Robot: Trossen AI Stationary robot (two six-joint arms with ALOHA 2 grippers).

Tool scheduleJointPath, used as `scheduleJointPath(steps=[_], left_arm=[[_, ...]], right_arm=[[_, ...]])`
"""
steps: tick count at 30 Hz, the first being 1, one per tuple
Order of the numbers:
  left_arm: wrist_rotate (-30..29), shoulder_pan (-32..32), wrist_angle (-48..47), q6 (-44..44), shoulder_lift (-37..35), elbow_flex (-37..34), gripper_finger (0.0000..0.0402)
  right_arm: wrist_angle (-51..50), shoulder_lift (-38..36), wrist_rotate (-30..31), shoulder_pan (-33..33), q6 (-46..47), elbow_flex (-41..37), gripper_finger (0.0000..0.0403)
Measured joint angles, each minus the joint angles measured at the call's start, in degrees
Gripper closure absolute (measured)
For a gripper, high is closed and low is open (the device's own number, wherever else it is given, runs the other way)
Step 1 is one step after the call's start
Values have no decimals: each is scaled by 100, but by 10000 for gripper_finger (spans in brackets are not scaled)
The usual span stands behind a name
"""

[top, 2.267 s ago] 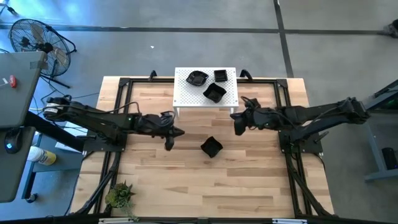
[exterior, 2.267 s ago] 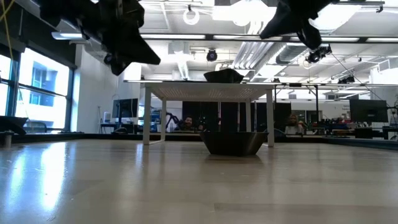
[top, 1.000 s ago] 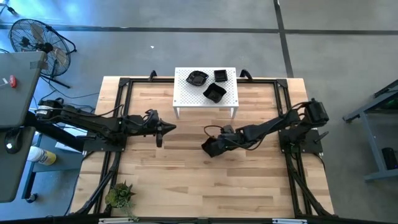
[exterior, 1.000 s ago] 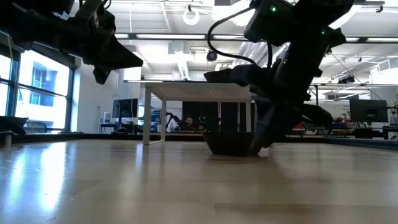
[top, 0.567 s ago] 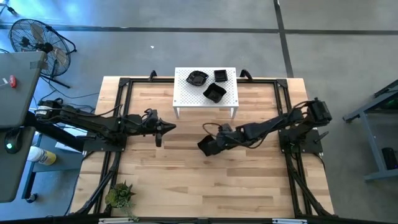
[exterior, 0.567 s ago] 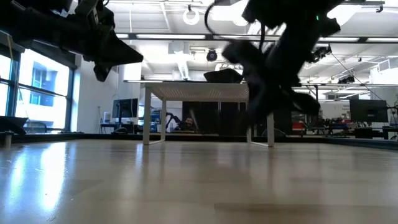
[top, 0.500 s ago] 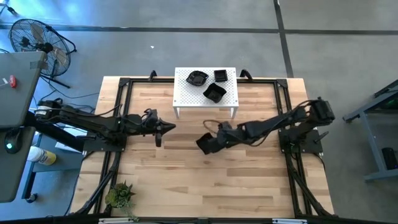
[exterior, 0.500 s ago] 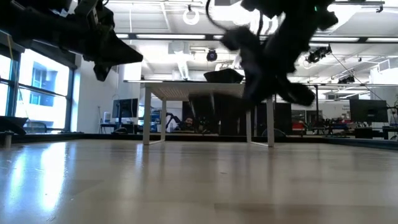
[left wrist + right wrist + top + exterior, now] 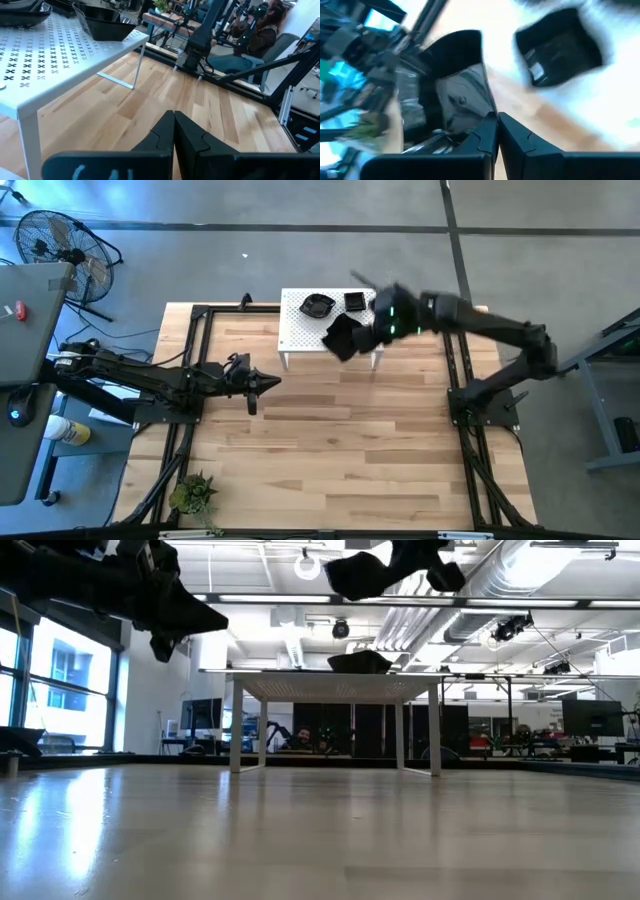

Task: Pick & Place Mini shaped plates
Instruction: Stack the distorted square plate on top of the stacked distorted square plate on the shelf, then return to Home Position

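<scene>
My two arms are dark, near-black, built of slim jointed links with bulkier housings at the joints. Thin black cables loop along the left arm toward its base. The left end effector (image 9: 252, 392) ends in two tapered black fingers (image 9: 187, 137), angular and matte, mounted on a flat dark bar. The right end effector (image 9: 352, 338) shows small green indicator lights on its wrist housing.

Light wooden table (image 9: 330, 460), black frame rails along its sides. At its far edge, standing on short legs, a white perforated rack (image 9: 300, 332), with 3 glossy black mini plates visible on top: wavy-edged plate (image 9: 317, 306) and two square plates (image 9: 354, 302). Small green plant (image 9: 192, 493) at the near left corner.
</scene>
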Motion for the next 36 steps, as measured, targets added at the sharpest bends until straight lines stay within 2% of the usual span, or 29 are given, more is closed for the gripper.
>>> scheduleJointPath(steps=[6,9,12,26,36], left_arm=[[-13,0,0,0,0,0,401],[-15,0,-1,-2,0,0,401],[-15,0,0,-26,0,0,401],[-13,0,0,-42,0,0,401],[-11,0,0,-42,0,-2,401]], right_arm=[[-847,670,-763,-1286,-1811,871,390],[-1018,1079,-1001,-1648,-2639,1090,389],[-1012,1404,-1088,-1876,-3037,1169,389],[-756,1577,-1128,-2015,-3090,1028,384],[-754,1575,-1011,-2010,-3045,1028,323]])
